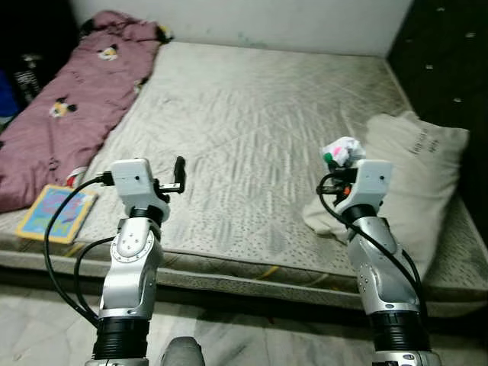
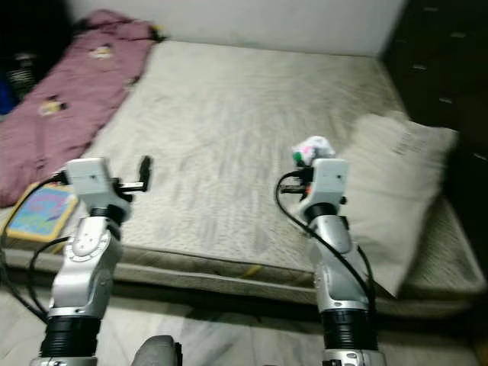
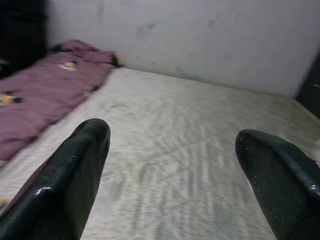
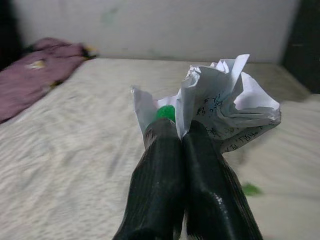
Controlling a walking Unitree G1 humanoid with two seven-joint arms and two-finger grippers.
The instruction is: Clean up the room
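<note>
My right gripper [image 4: 181, 131] is shut on a crumpled ball of white paper [image 4: 230, 107] with handwriting and a green spot on it. It holds the paper [image 1: 342, 151] up above the near right part of the mattress [image 1: 252, 114], beside the pillow [image 1: 415, 171]. My left gripper [image 3: 172, 142] stands open with nothing between its fingers [image 1: 179, 173], raised over the near left part of the mattress.
A maroon blanket [image 1: 72, 95] with cartoon prints lies along the mattress's left side. A colourful book [image 1: 55, 212] rests at the near left corner. A white wall [image 1: 252, 19] stands behind the bed, dark panels [image 1: 450, 69] to the right, and tiled floor [image 1: 252, 335] lies below.
</note>
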